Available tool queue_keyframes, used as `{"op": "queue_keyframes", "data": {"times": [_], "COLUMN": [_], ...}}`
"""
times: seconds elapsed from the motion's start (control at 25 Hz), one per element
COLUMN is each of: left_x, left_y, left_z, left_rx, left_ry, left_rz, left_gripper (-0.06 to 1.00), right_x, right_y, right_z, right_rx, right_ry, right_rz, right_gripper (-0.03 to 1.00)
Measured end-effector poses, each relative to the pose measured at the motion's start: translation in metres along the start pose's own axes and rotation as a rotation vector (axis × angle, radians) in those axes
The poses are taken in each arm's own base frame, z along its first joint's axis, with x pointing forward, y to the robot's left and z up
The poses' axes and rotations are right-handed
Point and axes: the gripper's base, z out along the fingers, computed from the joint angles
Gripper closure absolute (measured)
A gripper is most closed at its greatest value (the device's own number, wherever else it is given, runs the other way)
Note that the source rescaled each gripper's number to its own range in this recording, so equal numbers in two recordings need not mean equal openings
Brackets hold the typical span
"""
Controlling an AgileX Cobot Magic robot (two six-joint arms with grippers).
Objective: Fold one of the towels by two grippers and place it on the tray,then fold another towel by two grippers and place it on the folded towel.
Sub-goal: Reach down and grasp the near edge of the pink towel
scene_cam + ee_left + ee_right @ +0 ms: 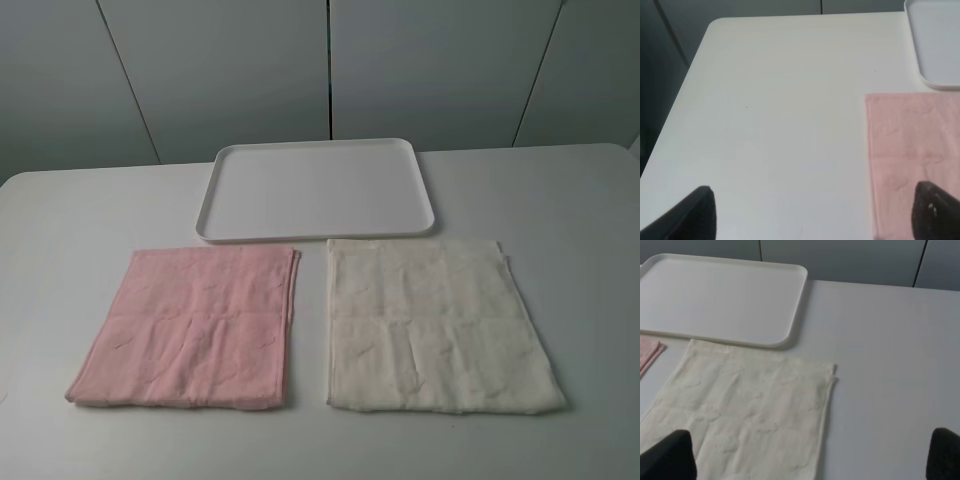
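Gaping wide and gripping nothing, the left claw [817,215] hangs at the edge of the pink towel [912,150], the right claw [807,457] over the edge of the cream towel [750,410], both above the white tabletop [780,100].

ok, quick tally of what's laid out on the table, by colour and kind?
pink towel: 1
cream towel: 1
white tray: 1
Total: 3
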Motion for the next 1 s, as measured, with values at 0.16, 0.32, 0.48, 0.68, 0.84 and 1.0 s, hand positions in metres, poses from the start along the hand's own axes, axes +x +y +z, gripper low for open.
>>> {"op": "queue_keyframes", "data": {"times": [0.16,0.32,0.48,0.68,0.84,1.0], "left_x": [0.0,0.0,0.0,-0.017,-0.054,-0.084], "left_y": [0.0,0.0,-0.003,-0.006,-0.01,-0.012], "left_z": [0.0,0.0,0.0,0.014,0.045,0.084], "left_rx": [0.0,0.0,0.028,0.07,0.117,0.177], "left_ry": [0.0,0.0,0.0,0.062,0.151,0.304], "left_rz": [0.0,0.0,0.005,0.095,0.202,0.385], "left_gripper": [-0.06,-0.06,-0.06,-0.06,-0.06,-0.06], "right_x": [-0.001,-0.001,-0.001,-0.01,-0.023,-0.042], "right_y": [0.004,0.004,0.006,0.01,0.01,0.012], "right_z": [0.0,0.0,0.0,-0.001,0.009,0.038], "right_rx": [-0.04,-0.045,-0.069,-0.112,-0.157,-0.259], "right_ry": [-0.008,-0.009,-0.013,-0.107,-0.095,0.021], "right_rz": [0.02,0.023,0.035,0.126,0.151,0.072], "right_gripper": [-0.03,-0.03,-0.03,-0.03,-0.03,-0.03]}}
